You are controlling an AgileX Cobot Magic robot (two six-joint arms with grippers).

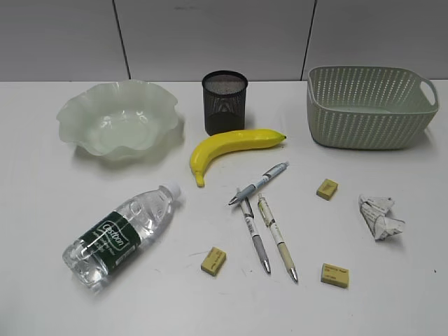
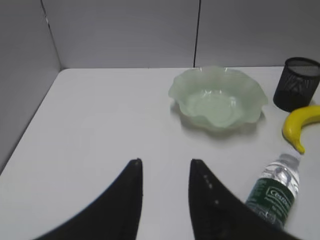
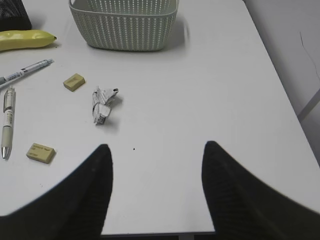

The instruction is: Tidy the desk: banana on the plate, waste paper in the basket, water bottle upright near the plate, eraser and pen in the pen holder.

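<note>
The yellow banana (image 1: pixel 234 148) lies mid-table in front of the black mesh pen holder (image 1: pixel 225 101). At the back left sits the empty pale green plate (image 1: pixel 91 112), and the grey-green basket (image 1: pixel 371 108) stands empty at the back right. The water bottle (image 1: pixel 122 234) lies on its side at the front left. Three pens (image 1: pixel 255 234) and three yellow erasers (image 1: pixel 327 189) are scattered in the middle. Crumpled waste paper (image 1: pixel 379 217) rests at the right. My left gripper (image 2: pixel 165 162) is open over bare table left of the bottle (image 2: pixel 275 192). My right gripper (image 3: pixel 157 146) is open near the front edge, short of the paper (image 3: pixel 102 105).
A grey wall runs behind the table. In the right wrist view the table's right edge (image 3: pixel 280 90) drops off beside the basket (image 3: pixel 125 25). Neither arm shows in the exterior view.
</note>
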